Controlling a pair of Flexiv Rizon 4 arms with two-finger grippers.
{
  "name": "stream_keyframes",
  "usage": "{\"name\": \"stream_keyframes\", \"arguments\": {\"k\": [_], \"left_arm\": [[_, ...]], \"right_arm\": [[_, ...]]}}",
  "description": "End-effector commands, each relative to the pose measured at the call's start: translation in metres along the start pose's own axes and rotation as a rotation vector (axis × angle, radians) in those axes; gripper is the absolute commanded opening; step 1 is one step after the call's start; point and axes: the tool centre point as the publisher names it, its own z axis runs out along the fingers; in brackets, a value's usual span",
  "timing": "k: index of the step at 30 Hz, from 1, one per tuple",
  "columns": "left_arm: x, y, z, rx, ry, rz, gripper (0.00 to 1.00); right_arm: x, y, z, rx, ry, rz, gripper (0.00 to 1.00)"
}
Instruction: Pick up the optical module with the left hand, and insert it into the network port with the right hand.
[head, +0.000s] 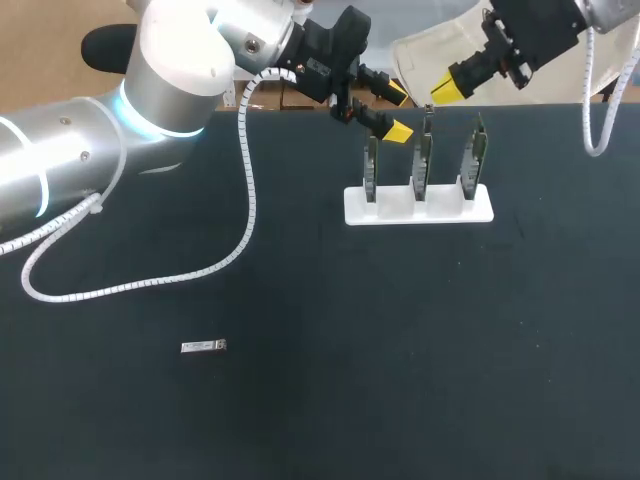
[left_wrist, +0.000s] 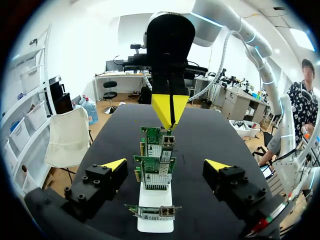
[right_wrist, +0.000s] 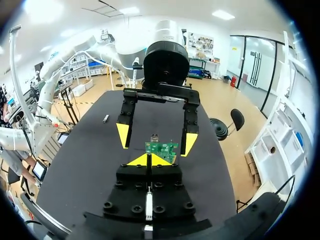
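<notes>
Green network cards (head: 423, 160), three; one silver optical module (head: 203, 347).

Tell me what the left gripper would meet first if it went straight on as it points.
Probably the middle network card in the white stand; the nearest card looks to lie beneath the left gripper, but depth is unclear.

Left tool (head: 398, 113), right tool (head: 447, 88) crowd card rack (head: 420, 207); module (head: 203, 347) well apart.
</notes>
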Motion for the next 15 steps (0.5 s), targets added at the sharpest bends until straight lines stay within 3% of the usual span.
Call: {"name": "stream_keyframes", "arguments": {"k": [1,15], "left_arm": [[-0.0007,0.0014,0.0001,0.003,0.004,-0.001,1.0],[-0.0007,0.0014,0.0001,0.003,0.004,-0.001,1.0]], "right_arm": [[-0.0037,-0.0089,0.0038,-0.016,0.002,-0.002,0.0],[-0.0024,-0.0145,0.0122,-0.028,0.013,0.005,0.0]]}}
